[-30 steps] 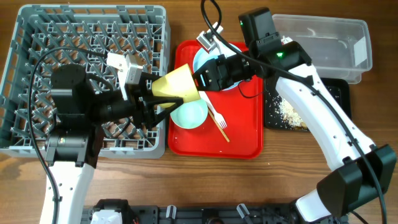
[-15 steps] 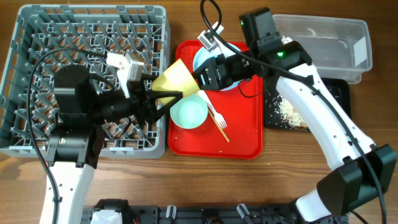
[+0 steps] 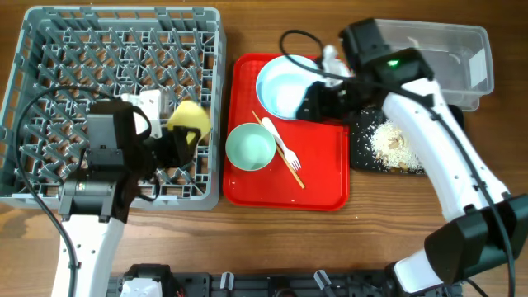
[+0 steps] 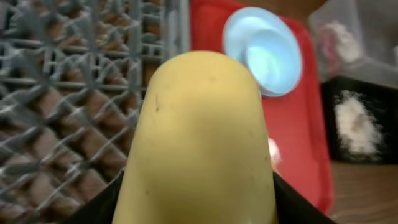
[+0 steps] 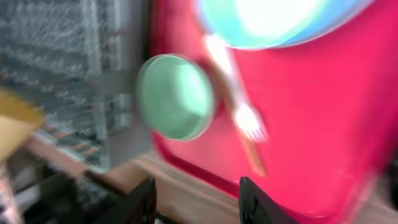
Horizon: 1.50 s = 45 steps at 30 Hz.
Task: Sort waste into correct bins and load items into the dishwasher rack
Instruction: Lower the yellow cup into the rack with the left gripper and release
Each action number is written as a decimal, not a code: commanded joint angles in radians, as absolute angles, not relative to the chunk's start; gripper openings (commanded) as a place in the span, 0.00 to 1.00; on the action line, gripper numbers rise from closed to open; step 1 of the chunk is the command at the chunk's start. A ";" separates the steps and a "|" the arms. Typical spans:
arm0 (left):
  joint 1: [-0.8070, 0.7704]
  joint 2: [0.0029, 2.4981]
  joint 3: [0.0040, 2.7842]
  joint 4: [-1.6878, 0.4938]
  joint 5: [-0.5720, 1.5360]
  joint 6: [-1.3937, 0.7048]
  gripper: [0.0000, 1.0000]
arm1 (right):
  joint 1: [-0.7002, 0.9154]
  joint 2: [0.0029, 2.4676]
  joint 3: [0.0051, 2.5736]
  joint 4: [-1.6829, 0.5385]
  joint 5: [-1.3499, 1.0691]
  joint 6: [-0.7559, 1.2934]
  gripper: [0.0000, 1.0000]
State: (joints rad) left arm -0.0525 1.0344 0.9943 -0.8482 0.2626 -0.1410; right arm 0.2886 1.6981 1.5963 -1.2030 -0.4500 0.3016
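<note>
The small yellow cup (image 3: 188,120) hangs over the dishwasher rack (image 3: 124,11), just inside the rack's right wall and about halfway along it, above the upright pegs. The left end effector (image 3: 178,139) is clamped on it, a dark finger pressed to each flank in the left wrist view. The cup's long axis lies along those fingers, its rounded end pointing away from the wrist toward the rack's right wall. Its mouth cannot be seen. The left arm comes up from the rack's near-left corner and bends right across the near rows, the wrist tipped well downward. The peg grid spreads away behind and to the left of the cup, and the lattice wall stands close on its right. Right of that wall, past a thin strip of worktop (image 3: 371,239), lies the red tray (image 3: 326,173), carrying the pale green bowl (image 3: 250,147) nearest the rack, the pale blue round plate (image 3: 285,87) behind it, and the white plastic fork (image 3: 280,142) beside the chopsticks (image 3: 297,177), both lying diagonally. The right arm reaches in from the right side of the tray; its end effector (image 3: 315,102) sits at the plate's right rim, fingers parted and holding nothing. Farther from the rack are the black tray (image 3: 357,157), holding the food scraps (image 3: 388,142), and the clear tub (image 3: 437,58).
</note>
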 commanded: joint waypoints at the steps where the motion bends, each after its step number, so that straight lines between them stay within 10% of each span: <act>1: -0.047 1.017 1.085 -0.931 -0.020 -0.147 0.50 | 0.208 1.600 1.656 -1.289 -0.283 0.204 0.43; 27: 0.110 1.384 1.093 -1.041 -0.028 -0.217 0.48 | 0.062 1.548 1.654 -1.404 -0.281 0.112 0.46; 45: 0.110 1.361 1.094 -1.093 -0.062 -0.221 0.27 | 0.062 1.548 1.654 -1.408 -0.281 0.112 0.47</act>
